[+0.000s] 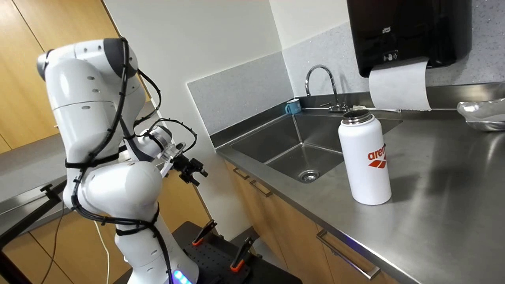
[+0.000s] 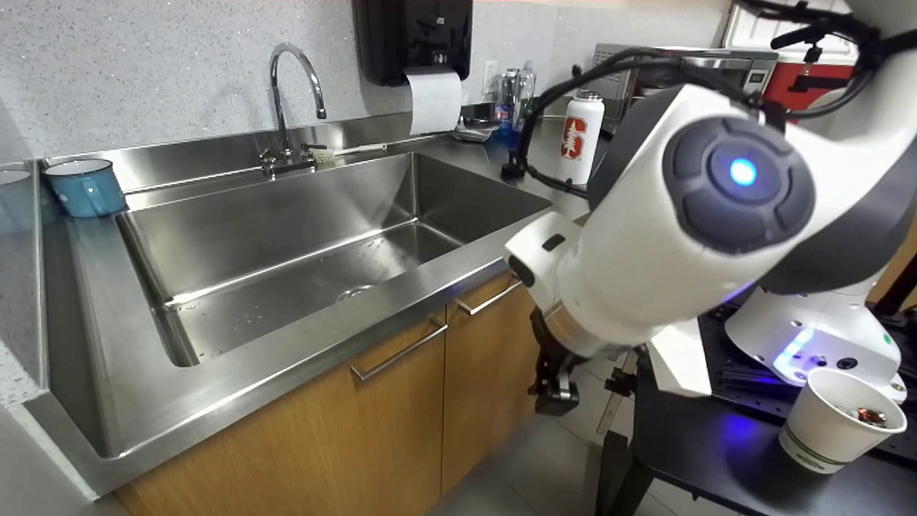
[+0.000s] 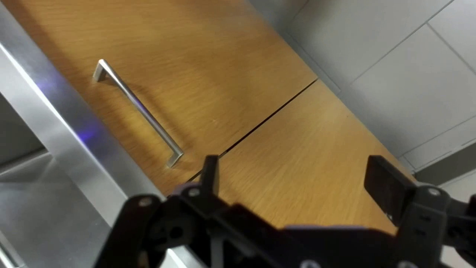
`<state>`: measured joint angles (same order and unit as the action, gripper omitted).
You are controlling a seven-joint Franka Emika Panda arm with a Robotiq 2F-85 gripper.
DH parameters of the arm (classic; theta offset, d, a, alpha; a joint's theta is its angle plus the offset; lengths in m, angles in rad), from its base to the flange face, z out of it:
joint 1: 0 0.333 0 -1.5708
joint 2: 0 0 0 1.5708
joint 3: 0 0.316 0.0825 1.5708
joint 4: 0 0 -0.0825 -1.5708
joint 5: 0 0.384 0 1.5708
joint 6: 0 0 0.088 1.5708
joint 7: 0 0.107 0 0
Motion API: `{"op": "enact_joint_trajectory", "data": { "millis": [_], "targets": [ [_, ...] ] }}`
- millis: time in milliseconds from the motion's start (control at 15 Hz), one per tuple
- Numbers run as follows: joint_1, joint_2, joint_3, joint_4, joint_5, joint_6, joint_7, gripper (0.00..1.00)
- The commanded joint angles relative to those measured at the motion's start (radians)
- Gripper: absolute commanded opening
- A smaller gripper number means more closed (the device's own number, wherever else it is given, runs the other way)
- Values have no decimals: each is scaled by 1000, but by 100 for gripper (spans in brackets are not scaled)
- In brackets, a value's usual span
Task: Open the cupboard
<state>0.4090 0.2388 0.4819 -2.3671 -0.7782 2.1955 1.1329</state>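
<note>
Btl (image 1: 367,165) on metal ctr (image 1: 434,236) nr sink (image 1: 272,138), cupbd drs (image 2: 387,423) shut.

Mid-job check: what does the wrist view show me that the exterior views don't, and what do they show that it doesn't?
Only the wrist view: a handle close up, and the fingers spread with a cupboard door showing between them.

Only the exterior views: the faucet, mug, white bottle and paper dispenser, in both exterior views; a paper cup, in an exterior view.

Shared: the gripper, shut doors, at least one handle, the counter edge and some of the sink.
</note>
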Motion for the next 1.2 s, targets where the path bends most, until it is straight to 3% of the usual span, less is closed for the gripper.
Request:
{"op": "enact_joint_trajectory", "data": {
  "millis": [0,267,533,733,1133],
  "targets": [
    [149,251,-100,185,-128,-154,186,100],
    [284,458,-189,358,-217,-267,244,100],
    [377,555,-258,432,-384,-350,220,100],
    [362,547,-254,397,-478,-348,190,100],
    [349,569,-237,410,-477,-343,213,100]
  ]
}}
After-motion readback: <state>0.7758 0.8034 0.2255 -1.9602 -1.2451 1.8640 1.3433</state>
